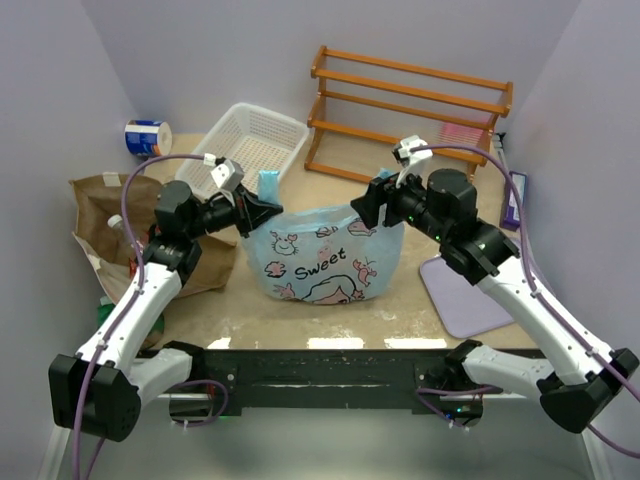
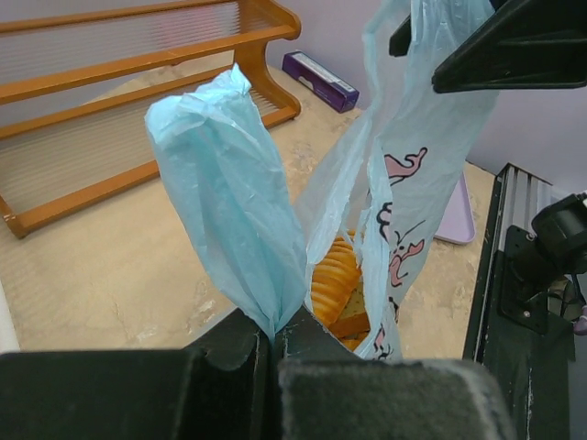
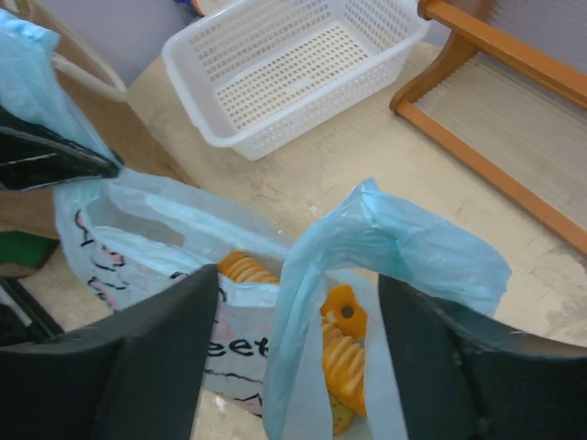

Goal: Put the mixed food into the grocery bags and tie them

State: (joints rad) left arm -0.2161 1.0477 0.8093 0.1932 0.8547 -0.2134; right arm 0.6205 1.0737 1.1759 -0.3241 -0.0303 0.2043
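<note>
Left end effector is clenched on a bag handle, the twisted light blue film pinched between its black fingers and standing up above them. The right end effector is released: its fingers stand wide apart, and the other handle rises loosely in the gap between them.

Both handles belong to the blue plastic bag, which stands at the middle of the bench with its dark "Sweet" print and pink cartoon figures facing the arm bases. Its mouth hangs open between the two arms, and orange ridged toy food lies inside.

The bench top is a pale tan, mottled surface, closed in by plain lavender-grey walls on three sides. Seen from above, the brown paper bag lies creased at 9 o'clock from the blue bag. A blue-and-white can lies at 10 o'clock by the wall, and a white mesh basket sits at 11 o'clock. An orange wooden rack stands at 1 o'clock, a purple box lies at 3 o'clock, and a lilac mat lies flat at 4 o'clock.
</note>
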